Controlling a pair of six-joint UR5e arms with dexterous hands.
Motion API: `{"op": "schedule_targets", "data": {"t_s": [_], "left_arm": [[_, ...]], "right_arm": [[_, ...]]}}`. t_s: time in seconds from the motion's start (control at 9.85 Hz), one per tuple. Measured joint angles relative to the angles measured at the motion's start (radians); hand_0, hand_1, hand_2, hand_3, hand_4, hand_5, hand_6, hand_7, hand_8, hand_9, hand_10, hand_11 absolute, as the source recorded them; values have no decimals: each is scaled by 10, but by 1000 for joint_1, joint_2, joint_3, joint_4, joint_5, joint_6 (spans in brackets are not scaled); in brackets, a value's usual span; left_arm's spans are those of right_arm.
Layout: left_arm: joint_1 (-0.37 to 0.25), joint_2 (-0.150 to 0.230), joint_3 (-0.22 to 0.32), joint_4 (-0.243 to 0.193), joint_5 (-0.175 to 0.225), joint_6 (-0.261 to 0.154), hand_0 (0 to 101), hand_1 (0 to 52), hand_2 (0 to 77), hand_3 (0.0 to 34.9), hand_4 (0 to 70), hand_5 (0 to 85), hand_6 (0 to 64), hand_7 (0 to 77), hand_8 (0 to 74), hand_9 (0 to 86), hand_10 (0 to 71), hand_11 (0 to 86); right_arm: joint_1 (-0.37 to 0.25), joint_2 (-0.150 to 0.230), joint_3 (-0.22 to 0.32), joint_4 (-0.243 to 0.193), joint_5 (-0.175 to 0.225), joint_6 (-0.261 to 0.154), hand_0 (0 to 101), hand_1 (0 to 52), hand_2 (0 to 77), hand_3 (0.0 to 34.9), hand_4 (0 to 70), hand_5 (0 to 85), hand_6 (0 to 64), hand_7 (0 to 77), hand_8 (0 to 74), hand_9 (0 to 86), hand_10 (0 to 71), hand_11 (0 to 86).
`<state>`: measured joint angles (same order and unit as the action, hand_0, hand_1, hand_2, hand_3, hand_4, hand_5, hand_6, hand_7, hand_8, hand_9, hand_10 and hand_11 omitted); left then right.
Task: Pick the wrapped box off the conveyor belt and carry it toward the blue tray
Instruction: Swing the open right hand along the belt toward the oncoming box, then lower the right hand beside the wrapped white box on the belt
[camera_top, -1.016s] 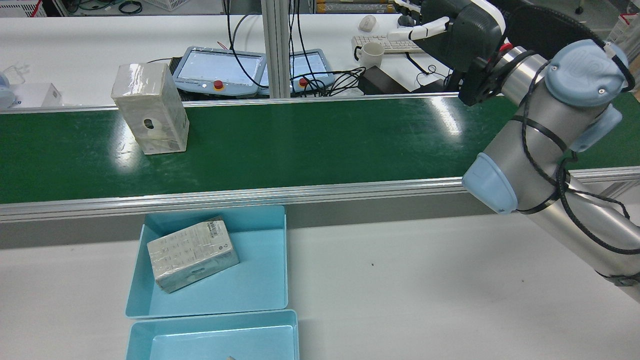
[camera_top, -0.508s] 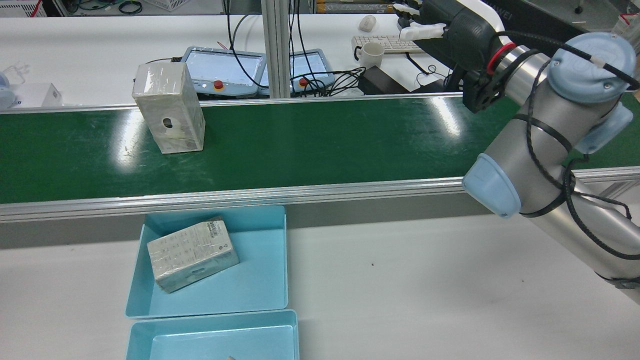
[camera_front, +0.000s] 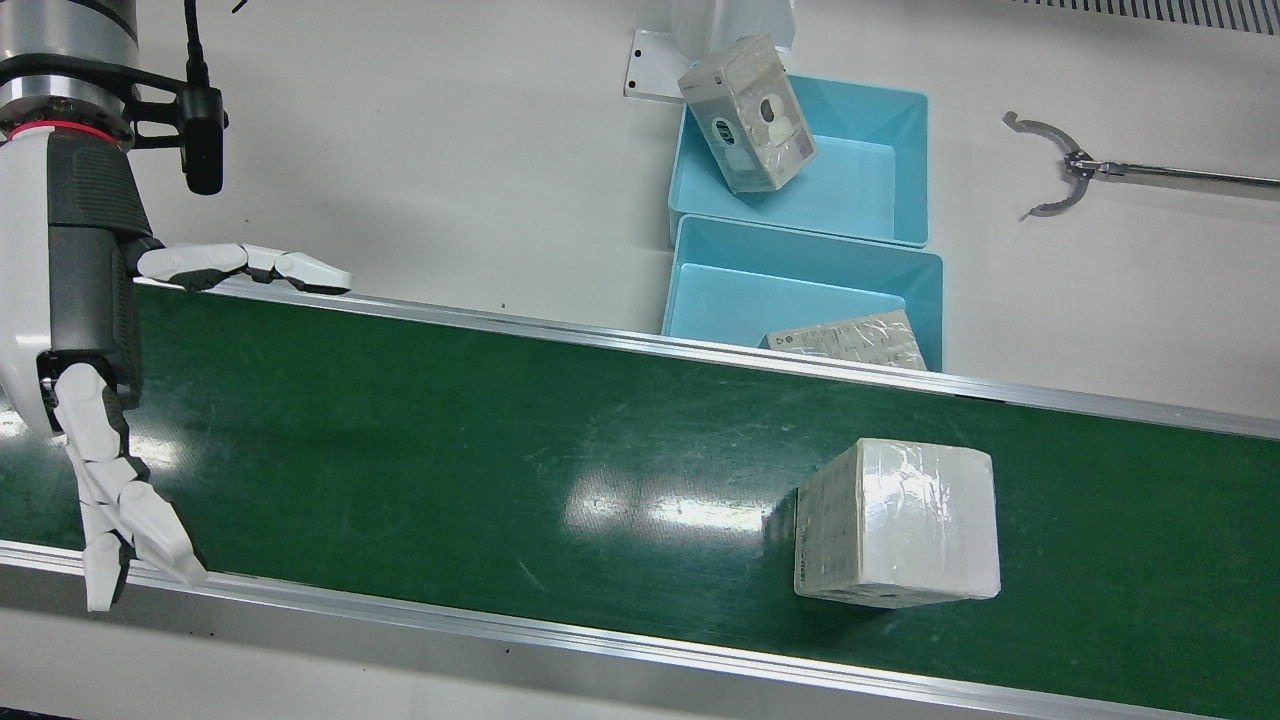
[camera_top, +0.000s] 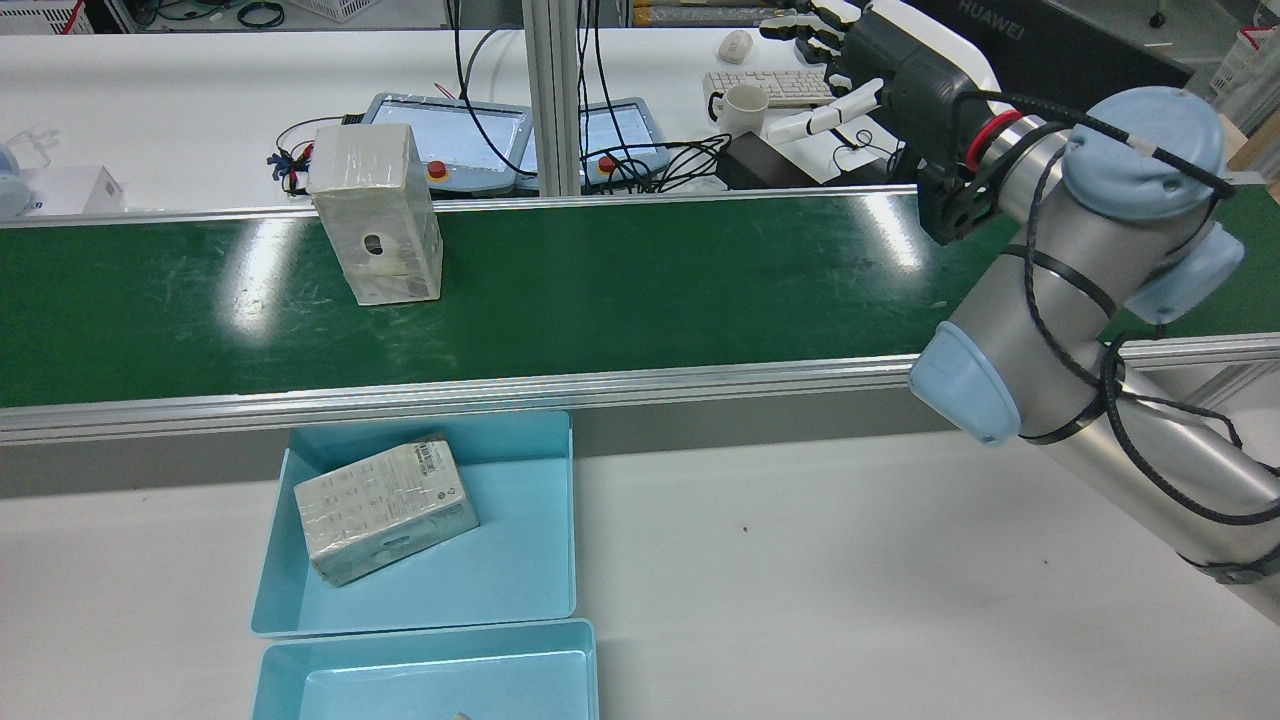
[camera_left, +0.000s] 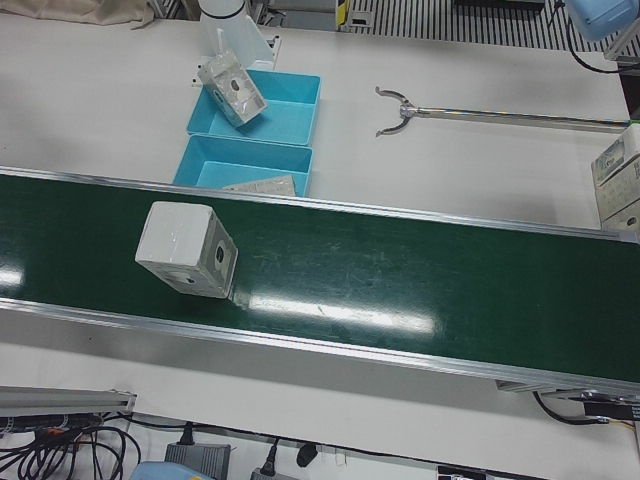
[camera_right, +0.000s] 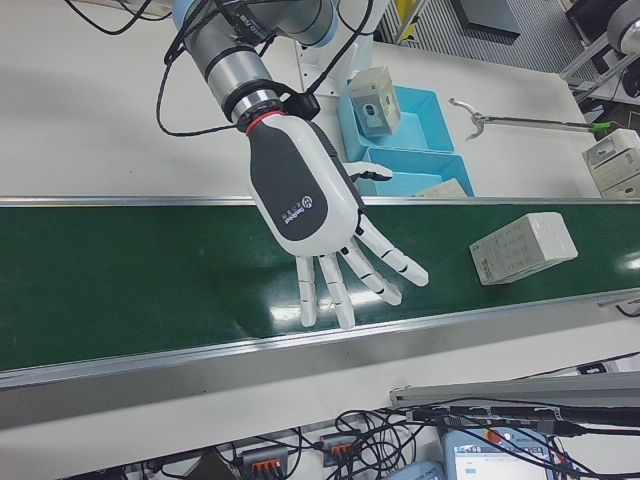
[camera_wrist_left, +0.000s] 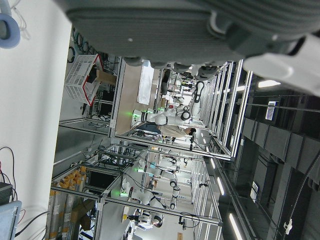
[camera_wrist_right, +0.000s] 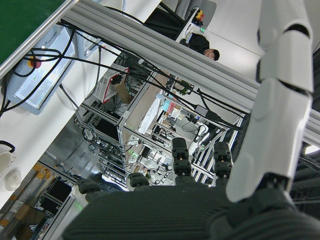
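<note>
- We take the conveyor belt (camera_top: 620, 290) as our landmark: a green band with aluminium rails (camera_front: 640, 345) along both long edges, crossing the station from side to side.
- The wrapped box (camera_top: 377, 213) stands upright on the belt, toward its left end in the rear view and nearer the far rail; its near face shows a small dark round mark. In the front view the same box (camera_front: 897, 525) sits toward the right end, touched by nothing.
- The right hand (camera_right: 320, 225) hovers over the opposite end of the belt, well apart from the box. We see its fingers (camera_right: 372, 262) spread wide and straight, reaching toward the operators' rail, with the thumb out to the side; it holds nothing. In the front view the hand (camera_front: 90, 340) spans the belt's width.
- The blue tray (camera_top: 520, 570) lies on the white table just beside the belt's robot-side rail, roughly level with the box on the belt. A second wrapped box (camera_top: 385, 507) lies flat and askew inside it.
- Another blue tray (camera_front: 880, 170) touches the first on the side away from the belt; a wrapped box (camera_front: 748, 112) leans tilted on its rim.
- A metal grabber tool (camera_front: 1060, 175) lies on the table beyond the trays.
- Of the left hand (camera_wrist_left: 200, 30) we see only a dark underside, fingertips and a white thumb in its own camera; we cannot tell how its fingers stand.
</note>
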<state>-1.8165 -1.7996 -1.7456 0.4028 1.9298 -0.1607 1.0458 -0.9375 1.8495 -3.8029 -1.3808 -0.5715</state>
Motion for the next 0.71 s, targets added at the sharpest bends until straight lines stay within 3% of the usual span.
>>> {"op": "schedule_targets", "data": {"t_s": [0.41,0.51,0.71], "left_arm": [[0,0,0,0,0,0,0,0,5,0,0,5,0,5,5,5,0,0],[0,0,0,0,0,0,0,0,11,0,0,5,0,5,5,0,5,0],[0,0,0,0,0,0,0,0,11,0,0,5,0,5,5,0,5,0]], "right_arm": [[-35,-2,-3,1,6,-2,418,104,153,299,82,131,0,153,0,38,11,16],[-43,-2,-3,2,13,-2,401,60,131,300,54,125,0,142,0,38,11,38],[-51,-1,-4,6,21,-1,393,76,98,299,49,147,0,131,0,38,27,38]]}}
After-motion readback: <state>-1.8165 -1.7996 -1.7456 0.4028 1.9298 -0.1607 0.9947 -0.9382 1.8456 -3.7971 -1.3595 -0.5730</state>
